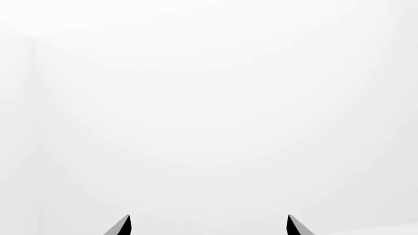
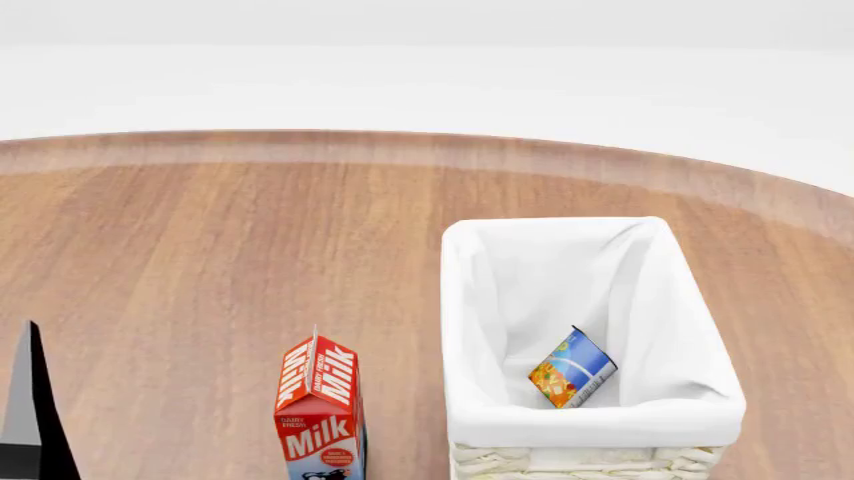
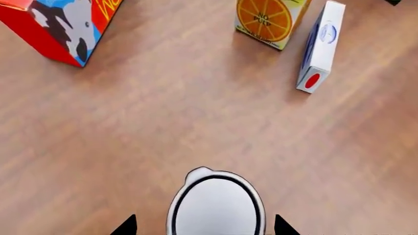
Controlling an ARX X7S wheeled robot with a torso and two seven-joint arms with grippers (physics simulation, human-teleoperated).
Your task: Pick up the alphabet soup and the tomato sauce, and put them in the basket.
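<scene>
One can is already home: the alphabet soup (image 2: 573, 369) lies tipped on its side low in the basket (image 2: 467, 300), resting against the white liner near the front wall, so we judge half the job done. Now for the other half, and our right wrist camera looks straight down on a silvery-white can top (image 3: 216, 204) sitting between the two dark tips of the right claw (image 3: 205, 227). We take that for the tomato sauce, though no label shows from above, so we can't swear to it. The tips stand apart on either side of the lid with bench (image 3: 196, 122) showing in the gaps, so the right claw is spread wide and not yet squeezing; it looks lined up so the can sits centred before any close. Around it, well clear, stand a red carton with a cow (image 3: 62, 24), an orange juice carton (image 3: 269, 19) and a white box (image 3: 318, 46) lying flat. The milk carton (image 2: 319, 410) stands upright just beside the basket in the head view. Our left claw (image 1: 207, 226) has its tips apart too, empty, pointing at blank white, parked out of the way it seems
</scene>
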